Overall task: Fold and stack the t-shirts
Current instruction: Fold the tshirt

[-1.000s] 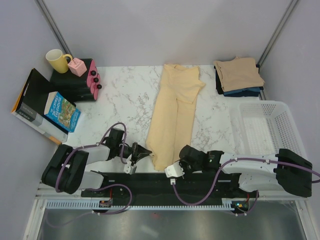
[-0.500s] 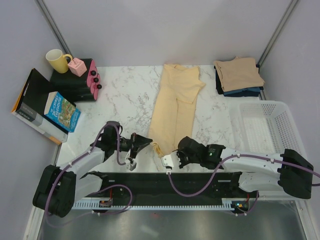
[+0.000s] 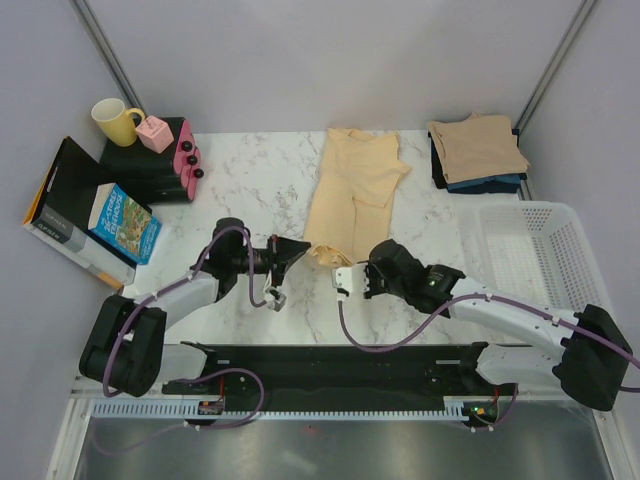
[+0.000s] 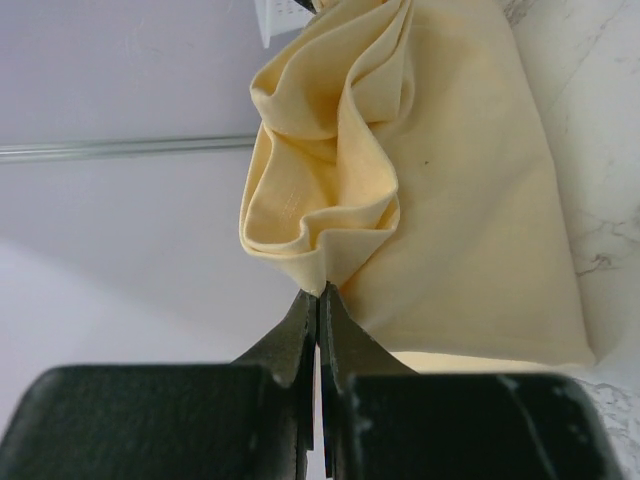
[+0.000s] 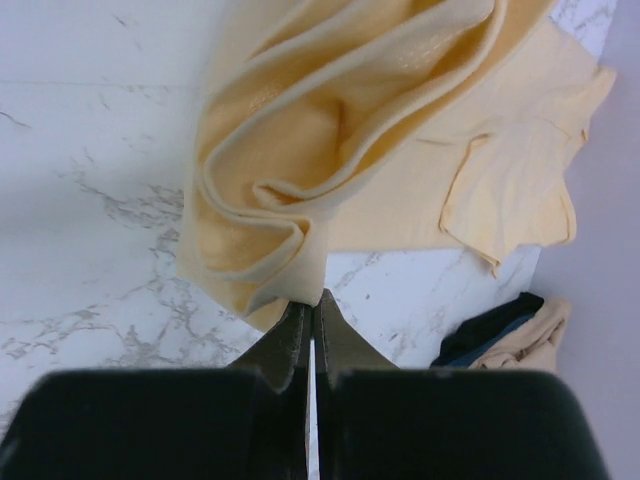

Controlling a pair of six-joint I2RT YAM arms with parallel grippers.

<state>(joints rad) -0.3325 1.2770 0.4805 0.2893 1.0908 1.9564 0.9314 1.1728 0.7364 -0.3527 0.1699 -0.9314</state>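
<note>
White marble table under pale walls, and the action is right in the middle. The pale yellow t-shirt lies lengthwise down the centre, its far end flat near the back edge and its near hem bunched up off the surface. The left gripper is clamped tight on one corner of that hem, with folds of cloth ballooning above the fingertips. The right gripper is pinched hard on the other corner, the fabric rolled into soft loops just past its tips. At the far right corner, a folded tan t-shirt tops a stack of dark t-shirts, with the white mesh basket just nearer.
</note>
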